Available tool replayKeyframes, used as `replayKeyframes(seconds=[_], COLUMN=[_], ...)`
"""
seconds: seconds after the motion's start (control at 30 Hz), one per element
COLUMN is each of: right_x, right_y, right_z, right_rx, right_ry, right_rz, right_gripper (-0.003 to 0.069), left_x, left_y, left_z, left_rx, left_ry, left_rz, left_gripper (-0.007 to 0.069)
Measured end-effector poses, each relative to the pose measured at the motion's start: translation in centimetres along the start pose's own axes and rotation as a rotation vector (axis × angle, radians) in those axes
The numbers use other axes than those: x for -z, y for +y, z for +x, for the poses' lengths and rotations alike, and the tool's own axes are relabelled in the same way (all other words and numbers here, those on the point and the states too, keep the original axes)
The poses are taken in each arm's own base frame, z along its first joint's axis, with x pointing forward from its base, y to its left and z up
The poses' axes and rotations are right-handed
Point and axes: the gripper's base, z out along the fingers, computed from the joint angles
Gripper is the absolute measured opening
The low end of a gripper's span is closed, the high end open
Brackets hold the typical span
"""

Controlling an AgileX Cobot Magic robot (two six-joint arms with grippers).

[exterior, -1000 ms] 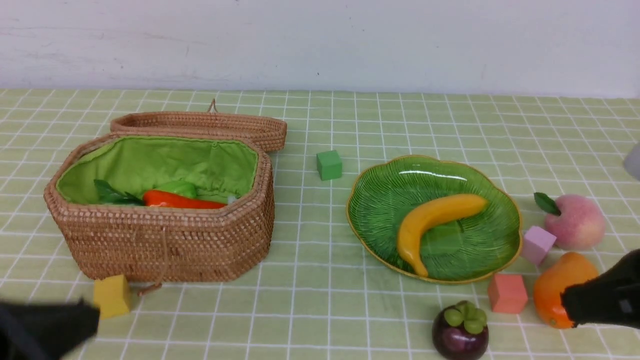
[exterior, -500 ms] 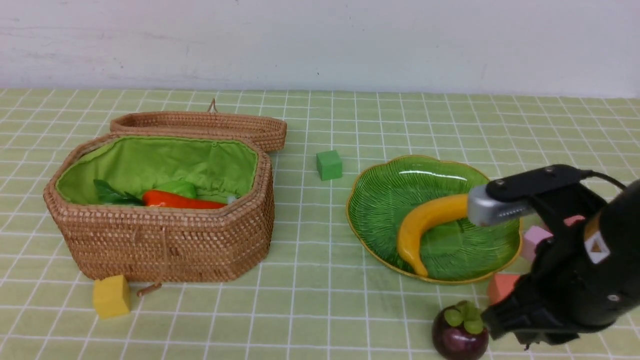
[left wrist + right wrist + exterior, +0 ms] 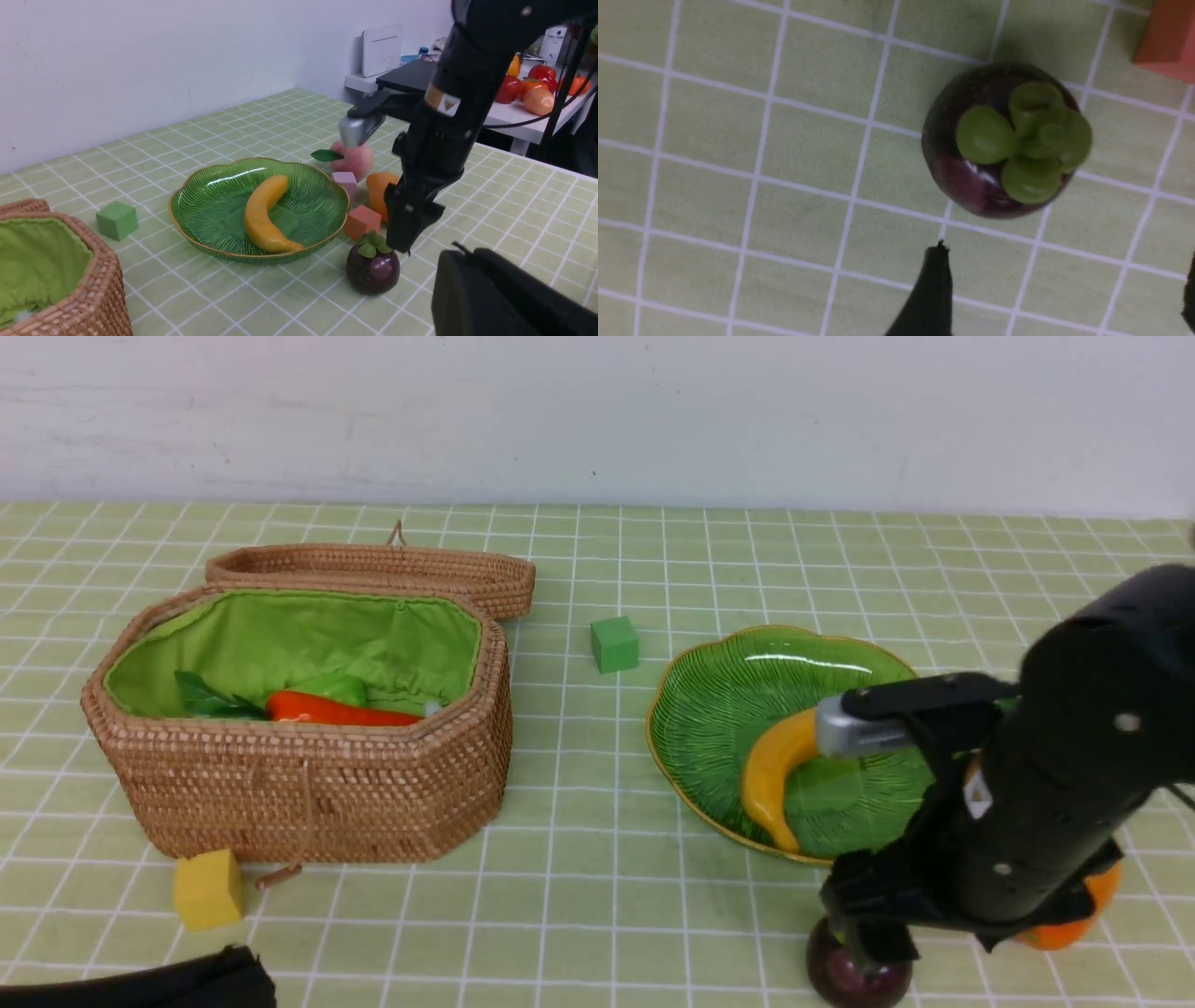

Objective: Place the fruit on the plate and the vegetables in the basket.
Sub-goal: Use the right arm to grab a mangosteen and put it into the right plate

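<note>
Hovering w/ jaws spread, R gripper (image 3: 1066, 284) could bump the mangosteen (image 3: 971, 186), on the table just near side of the red cube (image 3: 1169, 42), & roll it off if it drops misaligned; L gripper (image 3: 460, 261) is pressed together.

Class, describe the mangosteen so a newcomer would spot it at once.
Find the green leaf-shaped plate on the table. Just off its near rim, beside a red cube, sits the mangosteen. It alone is round and dark purple, with a green cap.
</note>
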Motion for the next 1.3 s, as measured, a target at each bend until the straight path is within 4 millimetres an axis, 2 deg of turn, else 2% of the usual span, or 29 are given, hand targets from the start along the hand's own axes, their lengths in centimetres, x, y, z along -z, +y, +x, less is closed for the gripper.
replayKeyframes(seconds=[0.13, 0.3, 0.7, 0.87, 1.3], right_x=[-2.1, -3.4, -4.0, -5.6, -7.1], right_y=[0.4, 0.6, -0.1, -0.1, 0.1], right_z=[-0.9, -1.5, -2.2, -2.3, -2.8], right_rx=[0.001, -0.002, -0.047, -0.048, -0.046], right_ry=[0.000, -0.021, -0.035, -0.001, 0.017], right_rz=[0.000, -0.007, -0.004, 0.009, 0.019], right_gripper=[0.0624, 0.0597, 0.0592, 0.0593, 0.0602], left_x=[0.0, 0.0, 0.0, 0.0, 0.0], left_y=[0.0, 0.0, -0.1, -0.2, -0.3], left_z=[0.0, 0.0, 0.0, 0.1, 0.4], left_rx=[-0.004, -0.005, -0.006, -0.006, -0.040], left_ry=[-0.002, -0.003, 0.004, 0.006, 0.039], left_rz=[0.001, 0.001, 0.012, 0.016, 0.030], left_gripper=[-0.0013, -0.0013, -0.0013, -0.0013, -0.0013])
